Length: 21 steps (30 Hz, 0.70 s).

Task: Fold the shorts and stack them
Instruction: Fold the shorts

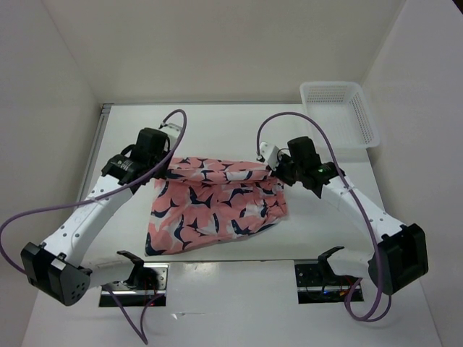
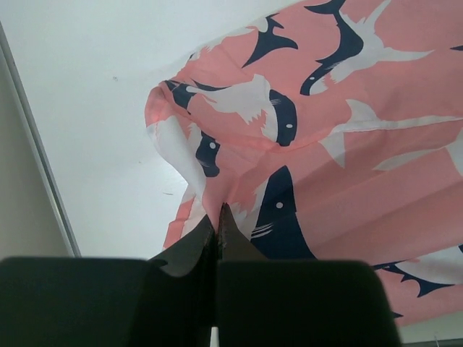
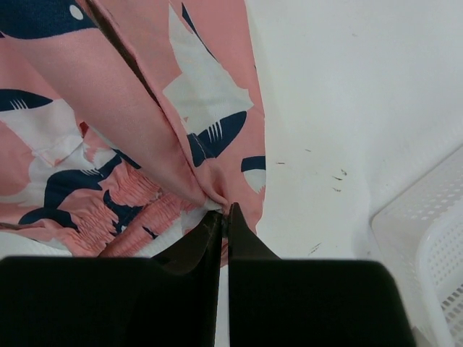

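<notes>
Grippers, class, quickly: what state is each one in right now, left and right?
Left gripper: closed, pinching an edge of the shorts.
Right gripper: closed, pinching the shorts as well.

Pink shorts (image 1: 213, 206) with navy-white print, near part lying on the table, far part held up off it, its ends pinched in left gripper (image 2: 218, 217) and right gripper (image 3: 224, 213)

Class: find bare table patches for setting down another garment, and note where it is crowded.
Free: the far table strip between shorts and back wall, left of the basket; the near strip between shorts and arm bases. Crowded: the shorts' far corners, where left tool and right tool pinch cloth.
</notes>
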Available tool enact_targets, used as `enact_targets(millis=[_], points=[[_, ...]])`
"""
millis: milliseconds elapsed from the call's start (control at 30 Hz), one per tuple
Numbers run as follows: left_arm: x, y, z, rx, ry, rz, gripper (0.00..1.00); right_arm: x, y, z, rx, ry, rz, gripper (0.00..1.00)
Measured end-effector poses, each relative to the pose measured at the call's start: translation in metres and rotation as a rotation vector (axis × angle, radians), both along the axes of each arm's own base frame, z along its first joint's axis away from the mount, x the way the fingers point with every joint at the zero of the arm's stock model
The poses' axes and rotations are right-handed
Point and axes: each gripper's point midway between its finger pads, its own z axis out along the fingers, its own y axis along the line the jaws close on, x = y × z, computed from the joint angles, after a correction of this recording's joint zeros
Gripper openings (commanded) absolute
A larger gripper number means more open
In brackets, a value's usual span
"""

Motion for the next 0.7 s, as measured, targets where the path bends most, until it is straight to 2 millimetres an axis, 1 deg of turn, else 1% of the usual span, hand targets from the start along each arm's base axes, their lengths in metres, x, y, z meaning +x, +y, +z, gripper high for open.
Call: enact_targets(millis=[100, 200, 267, 367, 433, 500, 533, 567, 633, 667, 700], points=[[-0.006, -0.002, 0.003, -0.016, 0.013, -0.019, 0.00, -0.001, 0.000, 0.004, -0.009, -0.010, 0.018, 0.00], [-0.030, -0.011, 0.001, -0.071, 0.066, -0.089, 0.00, -0.012, 0.002, 0.008, -0.036, -0.019, 0.085, 0.00], [-0.054, -0.016, -0.009, -0.105, 0.128, -0.140, 0.00, -0.024, 0.010, 0.010, -0.059, -0.026, 0.159, 0.00], [-0.089, -0.018, -0.045, -0.116, 0.298, -0.186, 0.00, -0.049, 0.032, 0.003, -0.092, -0.014, 0.297, 0.00], [-0.105, -0.022, -0.069, -0.104, 0.446, -0.205, 0.07, -0.066, 0.044, -0.009, -0.121, 0.005, 0.391, 0.00], [-0.112, -0.027, -0.092, -0.088, 0.580, -0.214, 0.14, -0.082, 0.051, -0.023, -0.157, 0.030, 0.465, 0.00], [-0.117, -0.029, -0.101, -0.078, 0.634, -0.217, 0.23, -0.089, 0.053, -0.029, -0.179, 0.040, 0.497, 0.04], [-0.121, -0.029, -0.109, -0.066, 0.680, -0.218, 0.26, -0.093, 0.054, -0.033, -0.194, 0.048, 0.519, 0.11], [-0.132, -0.027, -0.119, -0.043, 0.739, -0.219, 0.30, -0.101, 0.055, -0.041, -0.231, 0.061, 0.560, 0.23], [-0.138, -0.025, -0.120, -0.034, 0.759, -0.221, 0.35, -0.104, 0.054, -0.044, -0.249, 0.065, 0.576, 0.33], [-0.143, -0.023, -0.120, -0.028, 0.773, -0.224, 0.37, -0.107, 0.052, -0.047, -0.266, 0.070, 0.590, 0.35]])
